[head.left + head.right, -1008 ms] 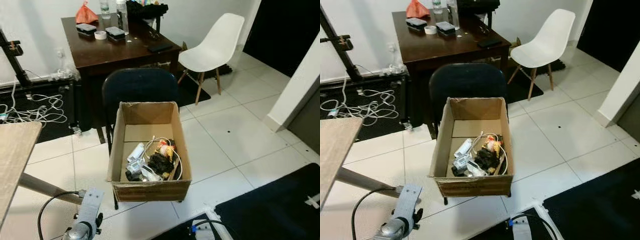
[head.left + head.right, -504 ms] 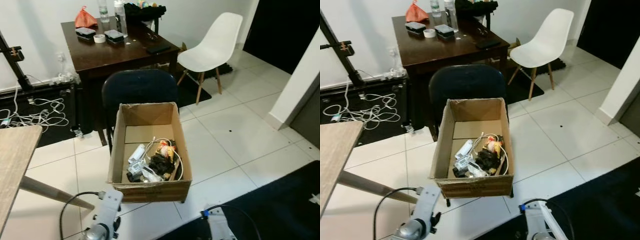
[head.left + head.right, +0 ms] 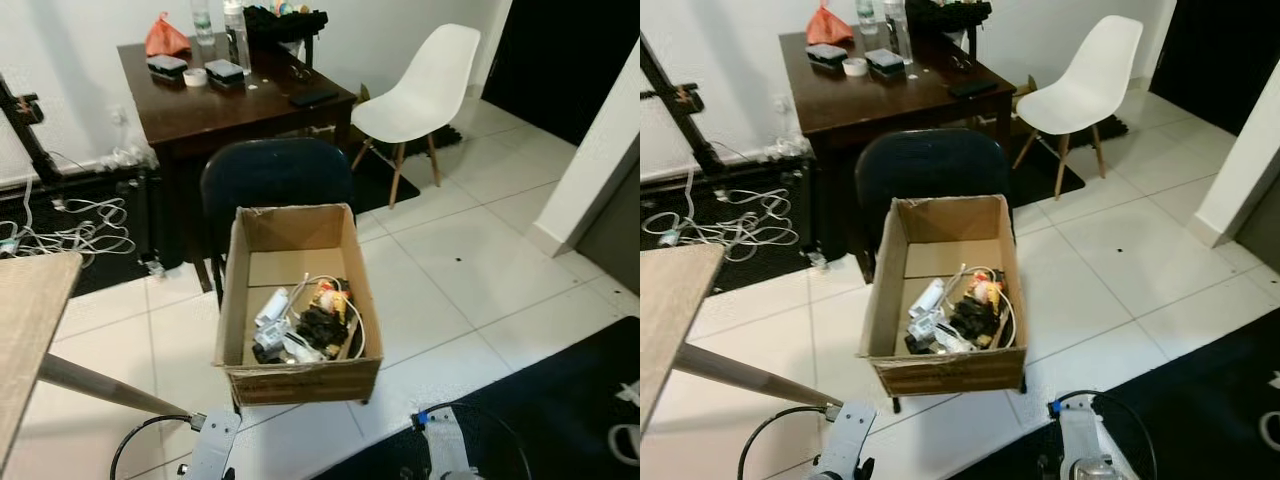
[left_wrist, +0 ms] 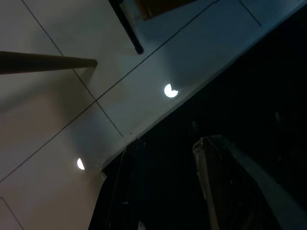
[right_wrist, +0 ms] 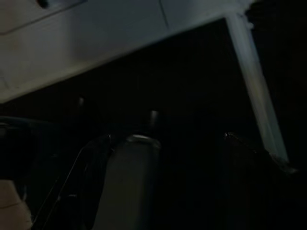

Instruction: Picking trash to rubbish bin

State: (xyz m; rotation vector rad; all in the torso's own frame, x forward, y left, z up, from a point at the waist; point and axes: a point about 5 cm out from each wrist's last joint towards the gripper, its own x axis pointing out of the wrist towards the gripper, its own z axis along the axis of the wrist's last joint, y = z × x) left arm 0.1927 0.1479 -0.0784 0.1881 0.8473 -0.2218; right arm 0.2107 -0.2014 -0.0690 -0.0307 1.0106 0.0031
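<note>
White floor tiles (image 3: 470,270) surround our cardboard box (image 3: 296,375) of trash (image 3: 305,325) on a dark chair (image 3: 275,175) — both arms hang low; left gripper (image 4: 184,191) spread, right gripper (image 5: 182,182) too dark to tell.

An open cardboard box (image 3: 297,300) of jumbled trash (image 3: 305,322) rests on a dark chair (image 3: 275,175) before a brown bench (image 3: 215,100).
</note>
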